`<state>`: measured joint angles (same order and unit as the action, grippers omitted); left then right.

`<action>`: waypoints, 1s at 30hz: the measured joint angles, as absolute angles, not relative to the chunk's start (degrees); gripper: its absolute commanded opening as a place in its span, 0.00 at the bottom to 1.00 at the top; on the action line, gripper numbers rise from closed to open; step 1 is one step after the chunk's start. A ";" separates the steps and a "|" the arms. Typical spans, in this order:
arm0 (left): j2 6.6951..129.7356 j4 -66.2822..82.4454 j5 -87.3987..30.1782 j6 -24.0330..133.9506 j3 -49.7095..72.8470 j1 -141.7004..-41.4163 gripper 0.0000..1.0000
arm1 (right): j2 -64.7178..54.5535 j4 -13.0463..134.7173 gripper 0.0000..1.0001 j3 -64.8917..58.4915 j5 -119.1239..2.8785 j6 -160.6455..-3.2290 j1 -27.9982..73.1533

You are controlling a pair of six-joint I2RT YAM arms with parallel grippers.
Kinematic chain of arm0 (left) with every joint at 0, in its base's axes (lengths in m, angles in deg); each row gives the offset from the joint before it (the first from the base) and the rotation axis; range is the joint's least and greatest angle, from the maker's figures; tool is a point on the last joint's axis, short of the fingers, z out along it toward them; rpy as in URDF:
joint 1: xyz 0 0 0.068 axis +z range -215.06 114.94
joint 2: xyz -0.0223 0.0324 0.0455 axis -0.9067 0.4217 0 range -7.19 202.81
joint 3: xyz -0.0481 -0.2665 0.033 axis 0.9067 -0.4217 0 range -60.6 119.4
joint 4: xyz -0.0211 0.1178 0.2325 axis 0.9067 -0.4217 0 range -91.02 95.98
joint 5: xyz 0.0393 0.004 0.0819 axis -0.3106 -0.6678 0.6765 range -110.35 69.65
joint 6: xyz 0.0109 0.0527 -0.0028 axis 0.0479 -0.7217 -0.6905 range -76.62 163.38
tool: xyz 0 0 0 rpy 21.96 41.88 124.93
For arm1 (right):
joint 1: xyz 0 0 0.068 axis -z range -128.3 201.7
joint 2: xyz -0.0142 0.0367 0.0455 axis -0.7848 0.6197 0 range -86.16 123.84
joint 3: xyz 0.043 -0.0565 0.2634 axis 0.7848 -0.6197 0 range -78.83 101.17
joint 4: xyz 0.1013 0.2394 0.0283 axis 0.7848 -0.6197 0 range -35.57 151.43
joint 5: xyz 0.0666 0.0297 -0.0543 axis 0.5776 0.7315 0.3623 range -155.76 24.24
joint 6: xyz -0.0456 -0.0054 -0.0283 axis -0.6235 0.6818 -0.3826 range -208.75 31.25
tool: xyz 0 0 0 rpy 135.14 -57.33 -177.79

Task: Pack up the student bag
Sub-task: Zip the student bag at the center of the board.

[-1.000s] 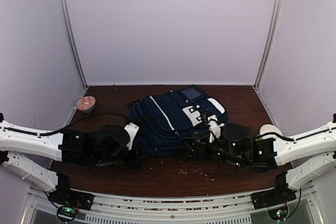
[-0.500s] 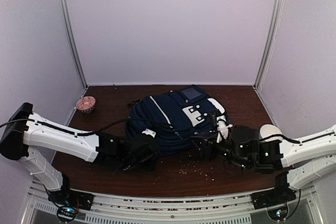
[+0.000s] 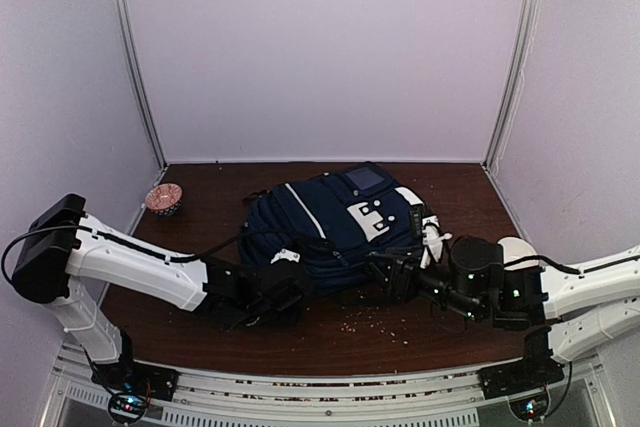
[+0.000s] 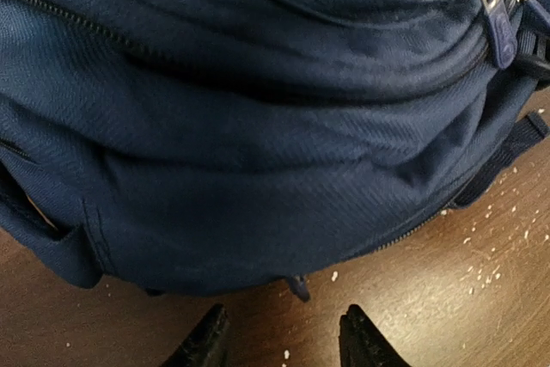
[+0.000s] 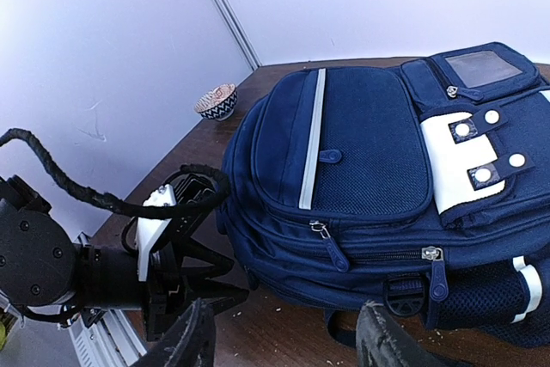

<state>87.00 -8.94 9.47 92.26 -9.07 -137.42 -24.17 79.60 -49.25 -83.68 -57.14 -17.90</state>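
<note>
The student bag (image 3: pixel 335 227), navy blue with white stripes and patches, lies flat at mid-table with its zips closed. My left gripper (image 3: pixel 296 289) sits low at the bag's near-left edge. In the left wrist view the left gripper (image 4: pixel 284 337) is open and nothing lies between its tips. A small dark zip tab (image 4: pixel 298 287) pokes from under the bag (image 4: pixel 258 126) just ahead of the gap. My right gripper (image 3: pixel 385 282) is at the bag's near-right edge. It is open and empty in its wrist view (image 5: pixel 288 337), facing the bag (image 5: pixel 369 152) and the left gripper (image 5: pixel 215 294).
A small patterned bowl (image 3: pixel 163 198) stands at the back left by the wall. A white roll (image 3: pixel 515 247) rests at the right, beside the right arm. Pale crumbs (image 3: pixel 375 322) are scattered on the dark wooden table (image 3: pixel 460 197) in front of the bag. Walls close three sides.
The left arm has stretched out rightward, bringing its gripper low against the bag's near edge, and its jaws have narrowed somewhat. The right gripper has drawn back slightly to the right.
</note>
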 measured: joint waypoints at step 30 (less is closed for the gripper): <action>89.89 2.23 8.73 91.58 -13.38 -134.75 0.19 | -26.15 79.06 0.56 -50.34 -83.78 -56.98 -17.90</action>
<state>89.89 2.23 8.73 91.58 -13.38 -134.75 -26.15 79.06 -50.34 -83.78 -56.98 -17.90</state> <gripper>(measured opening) 0.247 0.557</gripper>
